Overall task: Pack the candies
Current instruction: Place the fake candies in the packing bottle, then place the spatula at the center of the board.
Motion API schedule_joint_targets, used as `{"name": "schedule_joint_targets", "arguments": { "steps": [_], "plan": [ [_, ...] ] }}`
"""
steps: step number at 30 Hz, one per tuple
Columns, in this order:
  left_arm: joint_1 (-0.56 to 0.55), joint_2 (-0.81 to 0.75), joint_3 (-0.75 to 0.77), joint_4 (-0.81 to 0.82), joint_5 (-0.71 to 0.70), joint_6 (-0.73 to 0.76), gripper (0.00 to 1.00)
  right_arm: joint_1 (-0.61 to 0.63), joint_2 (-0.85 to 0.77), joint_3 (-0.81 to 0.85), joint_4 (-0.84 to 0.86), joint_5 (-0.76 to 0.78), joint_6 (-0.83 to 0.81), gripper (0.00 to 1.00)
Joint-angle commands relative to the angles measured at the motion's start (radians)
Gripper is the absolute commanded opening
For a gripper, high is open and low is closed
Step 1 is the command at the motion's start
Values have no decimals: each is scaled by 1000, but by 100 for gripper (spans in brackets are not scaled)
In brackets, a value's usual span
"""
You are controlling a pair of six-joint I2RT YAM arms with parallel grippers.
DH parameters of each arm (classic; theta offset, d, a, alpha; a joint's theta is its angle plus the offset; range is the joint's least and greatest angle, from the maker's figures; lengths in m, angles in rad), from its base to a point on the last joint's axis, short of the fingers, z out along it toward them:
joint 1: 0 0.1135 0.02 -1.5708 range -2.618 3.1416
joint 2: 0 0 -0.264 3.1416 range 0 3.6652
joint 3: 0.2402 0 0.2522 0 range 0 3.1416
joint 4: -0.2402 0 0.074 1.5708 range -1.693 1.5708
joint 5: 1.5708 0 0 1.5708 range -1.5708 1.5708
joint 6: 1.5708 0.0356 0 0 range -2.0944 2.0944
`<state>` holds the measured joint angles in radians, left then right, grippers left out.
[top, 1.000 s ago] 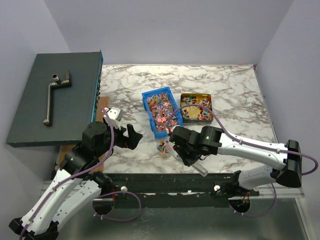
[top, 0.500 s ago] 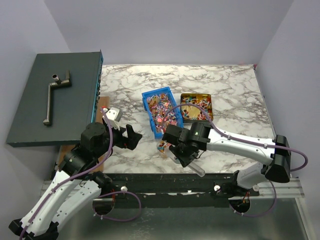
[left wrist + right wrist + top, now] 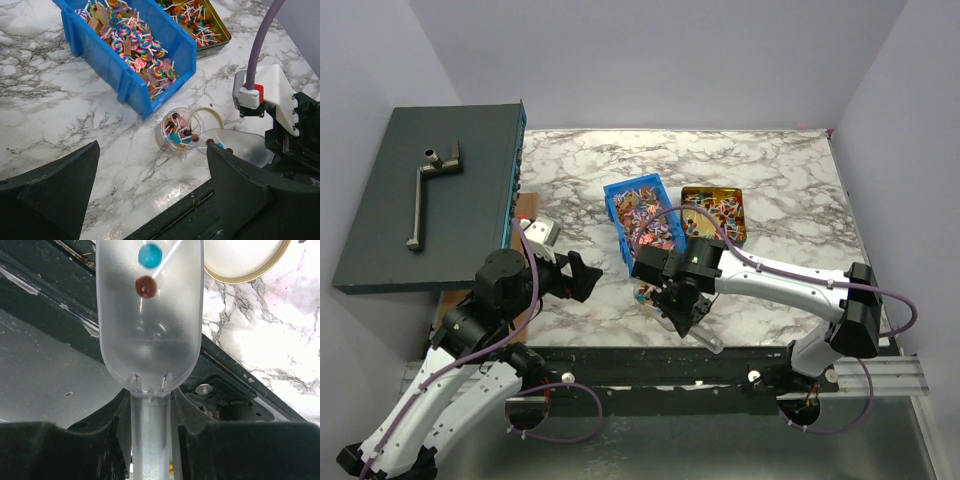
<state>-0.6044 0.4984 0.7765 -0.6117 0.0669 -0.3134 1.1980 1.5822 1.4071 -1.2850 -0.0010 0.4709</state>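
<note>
**A few candies in scoop, scoop clamped in right jaws**

On white marble table [image 3: 770, 180], with dark grey slab [image 3: 380, 230] off to the left. At centre, blue plastic bin [image 3: 107, 67] heaped with candies [image 3: 135, 42]: small bright sweets on white sticks. More of them in gold rectangular tin [image 3: 713, 190] just beside it.

Right gripper [image 3: 150, 412]: jaws closed tight on handle of clear plastic scoop [image 3: 150, 330]. In its bowl, one blue and at least two dark red candies.

Just beside bin's near corner, small clear round jar [image 3: 177, 132], open, partly filled, crowded by the bin wall. Round gold lid [image 3: 210, 116] next to it, scoop lip close by.

Left gripper [image 3: 152, 150]: jaws wide apart, nothing between them, hovering left of jar.
</note>
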Motion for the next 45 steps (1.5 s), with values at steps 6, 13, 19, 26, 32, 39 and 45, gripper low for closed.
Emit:
{"name": "schedule_joint_targets", "arguments": {
  "steps": [6,13,19,26,32,39,45],
  "plan": [
    [-9,-32,-2,-1,17,5,90,-55,30,72,-102,-79,8,1],
    [-19,-39,-2,-2,11,7,90,-89,33,83,-96,-159,-9,1],
    [-24,-37,-2,-3,10,7,90,-120,18,56,-86,-217,-26,1],
    [-24,-33,-2,-2,6,6,90,-168,-19,24,-72,-246,-38,1],
    [-24,-16,-2,-5,-3,8,90,-174,-103,-12,17,-151,17,1],
    [-23,33,-1,-3,5,11,90,-175,-263,-155,182,62,115,0],
    [-19,67,0,3,-8,18,90,-175,-407,-269,294,260,187,1]
  ]
}}
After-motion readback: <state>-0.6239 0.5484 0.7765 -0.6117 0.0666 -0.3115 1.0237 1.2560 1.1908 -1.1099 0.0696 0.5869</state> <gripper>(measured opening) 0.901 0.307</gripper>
